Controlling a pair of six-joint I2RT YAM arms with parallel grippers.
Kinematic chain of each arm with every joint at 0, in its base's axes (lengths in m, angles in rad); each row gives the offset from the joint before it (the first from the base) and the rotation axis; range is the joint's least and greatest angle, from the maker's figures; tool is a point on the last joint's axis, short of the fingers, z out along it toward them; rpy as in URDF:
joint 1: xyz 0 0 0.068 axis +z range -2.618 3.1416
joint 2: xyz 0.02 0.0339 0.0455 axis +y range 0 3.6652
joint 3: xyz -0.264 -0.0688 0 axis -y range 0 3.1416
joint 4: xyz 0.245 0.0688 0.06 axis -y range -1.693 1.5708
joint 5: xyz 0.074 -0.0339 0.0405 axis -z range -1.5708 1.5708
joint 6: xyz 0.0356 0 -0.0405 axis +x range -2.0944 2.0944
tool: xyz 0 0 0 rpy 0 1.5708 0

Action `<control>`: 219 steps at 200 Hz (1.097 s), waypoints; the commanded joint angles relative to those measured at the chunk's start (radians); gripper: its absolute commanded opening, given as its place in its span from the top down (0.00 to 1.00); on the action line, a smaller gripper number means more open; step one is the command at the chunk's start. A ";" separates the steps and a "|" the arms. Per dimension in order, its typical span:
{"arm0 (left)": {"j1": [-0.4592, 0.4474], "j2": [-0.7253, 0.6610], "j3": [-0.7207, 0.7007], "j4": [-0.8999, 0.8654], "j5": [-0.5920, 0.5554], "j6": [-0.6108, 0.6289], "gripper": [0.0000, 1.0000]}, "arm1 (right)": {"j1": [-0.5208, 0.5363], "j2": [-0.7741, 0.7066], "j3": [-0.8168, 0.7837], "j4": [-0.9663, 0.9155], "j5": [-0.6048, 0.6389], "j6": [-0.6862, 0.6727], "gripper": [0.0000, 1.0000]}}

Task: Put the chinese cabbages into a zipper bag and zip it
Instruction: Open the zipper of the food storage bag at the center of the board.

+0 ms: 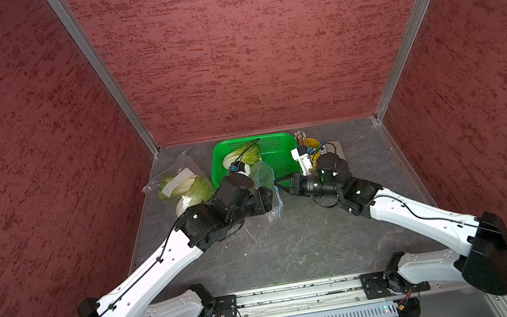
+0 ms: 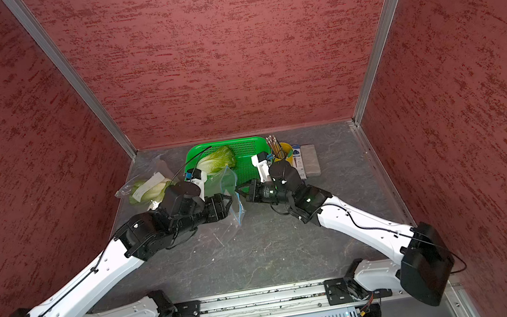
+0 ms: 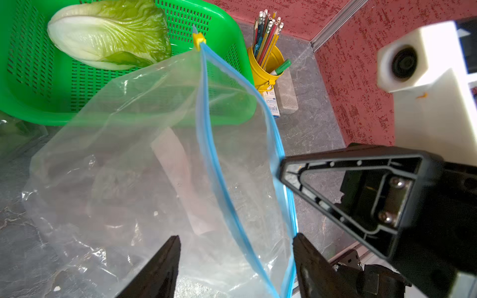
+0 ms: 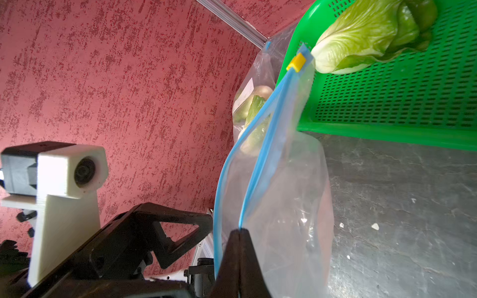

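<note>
A clear zipper bag [image 3: 154,154] with a blue zip strip and a yellow slider [image 3: 198,40] stands with its mouth open in front of the green basket [image 1: 276,159]. My right gripper [image 4: 240,232] is shut on one blue rim of the zipper bag [image 4: 284,193]. My left gripper [image 3: 236,247] is open. The other blue rim runs between its fingers, and one fingertip [image 3: 299,240] touches the rim. One chinese cabbage [image 1: 243,157] lies in the basket. More cabbage shows inside a second clear bag [image 1: 180,184] at the far left.
A yellow cup of pencils [image 2: 278,150] stands right of the basket [image 2: 246,167]. Beside the cup lie a small printed box [image 2: 297,159] and a grey block [image 2: 310,159]. Red walls close in the dark table on three sides.
</note>
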 commanded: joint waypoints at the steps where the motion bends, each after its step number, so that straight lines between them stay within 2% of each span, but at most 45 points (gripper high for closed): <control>1: 0.008 0.037 0.043 -0.009 -0.035 0.041 0.30 | 0.023 0.001 0.045 -0.008 0.039 -0.022 1.00; 31: 0.030 0.069 0.047 -0.012 -0.087 0.050 0.35 | 0.035 0.003 0.053 -0.012 0.053 -0.025 1.00; 73: 0.071 0.142 0.043 0.039 -0.009 0.072 0.40 | 0.046 0.006 0.056 -0.003 0.057 -0.023 1.00; 112: 0.083 0.174 0.031 0.058 -0.004 0.070 0.52 | 0.051 0.005 0.052 -0.011 0.063 -0.028 1.00; 131: 0.088 0.163 0.016 0.067 -0.007 0.071 0.67 | 0.051 0.000 0.048 -0.019 0.069 -0.034 1.00; 152: 0.094 0.134 -0.008 0.082 -0.016 0.071 0.73 | 0.051 -0.005 0.046 -0.028 0.078 -0.038 1.00; 174: 0.098 0.104 -0.023 0.089 -0.018 0.078 0.85 | 0.051 -0.008 0.048 -0.045 0.092 -0.047 1.00; 219: 0.100 0.054 -0.054 0.120 -0.026 0.088 0.95 | 0.050 -0.015 0.034 -0.057 0.099 -0.055 1.00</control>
